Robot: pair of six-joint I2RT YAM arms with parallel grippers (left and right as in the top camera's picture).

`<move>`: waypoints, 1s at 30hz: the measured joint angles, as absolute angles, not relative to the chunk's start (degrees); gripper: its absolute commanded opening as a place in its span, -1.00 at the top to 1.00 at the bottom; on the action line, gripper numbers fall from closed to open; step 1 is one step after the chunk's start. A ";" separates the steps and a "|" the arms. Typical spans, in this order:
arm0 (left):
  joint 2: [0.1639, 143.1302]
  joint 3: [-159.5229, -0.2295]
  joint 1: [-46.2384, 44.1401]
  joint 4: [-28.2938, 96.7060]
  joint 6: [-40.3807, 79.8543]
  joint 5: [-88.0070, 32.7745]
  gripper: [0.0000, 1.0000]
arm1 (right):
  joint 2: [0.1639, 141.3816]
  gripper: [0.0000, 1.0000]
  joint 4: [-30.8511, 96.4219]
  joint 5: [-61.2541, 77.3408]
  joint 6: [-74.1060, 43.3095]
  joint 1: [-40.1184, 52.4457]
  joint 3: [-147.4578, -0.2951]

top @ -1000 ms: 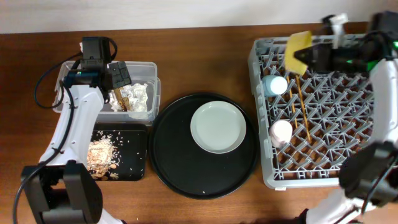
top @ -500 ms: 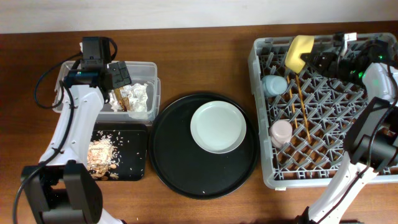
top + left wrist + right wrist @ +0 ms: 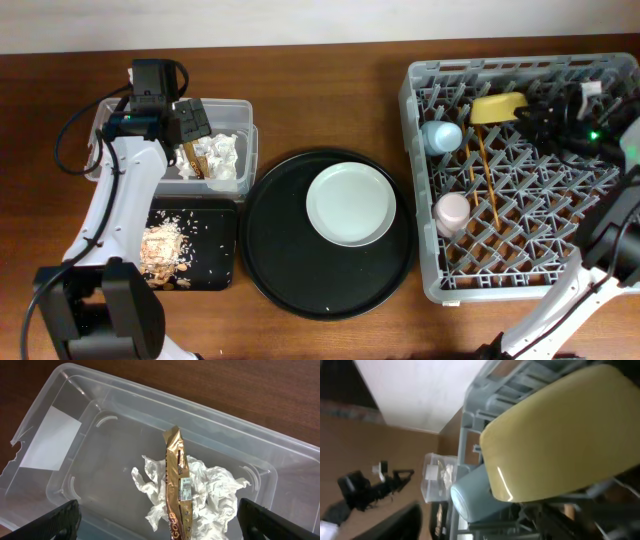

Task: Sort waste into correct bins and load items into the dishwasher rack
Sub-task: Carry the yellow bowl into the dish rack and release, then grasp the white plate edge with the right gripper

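Observation:
The yellow bowl [image 3: 498, 107] [image 3: 560, 435] lies on its side among the pegs at the back of the grey dishwasher rack [image 3: 420, 270]. My right gripper [image 3: 528, 116] [image 3: 487, 525] stands open just right of the bowl, its jaws spread wide. The blue cup [image 3: 441, 137] [image 3: 475, 492], the pink cup [image 3: 452, 213] and the chopsticks [image 3: 484, 170] are in the rack too. My left gripper [image 3: 190, 125] [image 3: 160, 519] hangs open over the clear tub [image 3: 235, 110] [image 3: 75, 400]. In the tub lie napkins [image 3: 215, 490] and the brown-gold wrapper [image 3: 177, 480].
The pale plate [image 3: 350, 204] sits on a large round black tray [image 3: 275, 250] in the middle. A shallow black rectangular tray [image 3: 215, 270] at front left holds crumbly food scraps [image 3: 165, 247]. The right arm reaches in over the rack's right side.
The right gripper came down into the rack and opened. The bowl went from upright over the back rim to lying on its side in the rack. The left arm stayed still.

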State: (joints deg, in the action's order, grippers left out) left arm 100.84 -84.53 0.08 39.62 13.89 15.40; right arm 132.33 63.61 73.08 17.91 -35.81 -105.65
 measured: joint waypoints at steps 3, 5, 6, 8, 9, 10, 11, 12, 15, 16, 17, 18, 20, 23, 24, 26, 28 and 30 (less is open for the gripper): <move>100.84 -84.53 0.08 39.55 13.89 15.42 -0.98 | 132.16 -0.82 66.00 71.02 16.60 -38.02 -105.65; 100.84 -84.53 0.08 39.62 13.89 15.40 -0.98 | 131.44 -0.86 67.11 68.79 15.73 -39.24 -105.65; 100.84 -84.53 0.08 39.59 13.89 15.42 -0.98 | 130.37 -0.88 67.11 66.43 14.72 -39.72 -105.65; 100.84 -84.53 0.08 39.59 13.89 15.40 -0.99 | 128.64 -0.90 67.46 62.63 13.13 -39.81 -105.65; 100.84 -84.53 0.08 39.57 13.89 15.42 -0.98 | 126.91 -0.93 67.51 59.75 11.99 -39.44 -105.65; 100.84 -84.53 0.08 39.62 13.89 15.40 -0.98 | 125.54 -0.93 67.48 57.54 11.05 -39.05 -105.65; 100.84 -84.53 0.08 39.59 13.89 15.42 -0.98 | 122.89 -0.96 67.64 54.15 9.98 -38.04 -105.65; 100.84 -84.53 0.08 39.59 13.89 15.42 -0.98 | 119.79 -0.97 68.10 50.50 8.84 -36.58 -105.65; 100.84 -84.53 0.08 39.59 13.89 15.38 -0.98 | 111.94 -0.97 69.82 42.00 7.01 -31.09 -105.65; 100.84 -84.53 0.08 39.59 13.89 15.40 -0.98 | 108.95 -0.97 70.63 39.44 6.46 -28.12 -105.65; 100.84 -84.53 0.08 39.59 13.89 15.40 -0.98 | 105.97 -0.97 71.50 37.21 6.17 -24.67 -105.65; 100.84 -84.53 0.08 39.57 13.89 15.44 -0.98 | 102.98 -0.97 72.99 34.87 5.93 -20.62 -105.71; 100.84 -84.53 0.08 39.55 13.89 15.42 -0.98 | 97.56 -0.97 75.29 29.69 4.54 -11.49 -105.91; 100.84 -84.53 0.08 39.59 13.89 15.42 -0.98 | 94.06 -0.97 78.02 20.51 1.02 1.96 -105.93; 100.84 -84.53 0.08 39.59 13.89 15.40 -0.98 | 93.89 -0.97 78.56 18.22 -0.10 6.63 -105.93; 100.84 -84.53 0.08 39.59 13.89 15.40 -0.98 | 94.26 -0.97 79.22 13.69 -2.87 14.55 -105.91; 100.84 -84.53 0.08 39.59 13.89 15.40 -0.98 | 95.24 -0.97 79.22 9.69 -5.67 21.76 -105.91; 100.84 -84.53 0.08 39.59 13.89 15.40 -0.98 | 96.40 -0.97 78.91 7.90 -7.22 26.33 -105.89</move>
State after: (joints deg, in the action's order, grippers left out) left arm 100.84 -84.53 0.08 39.59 13.89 15.40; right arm 96.40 78.91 7.90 -7.22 26.33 -105.89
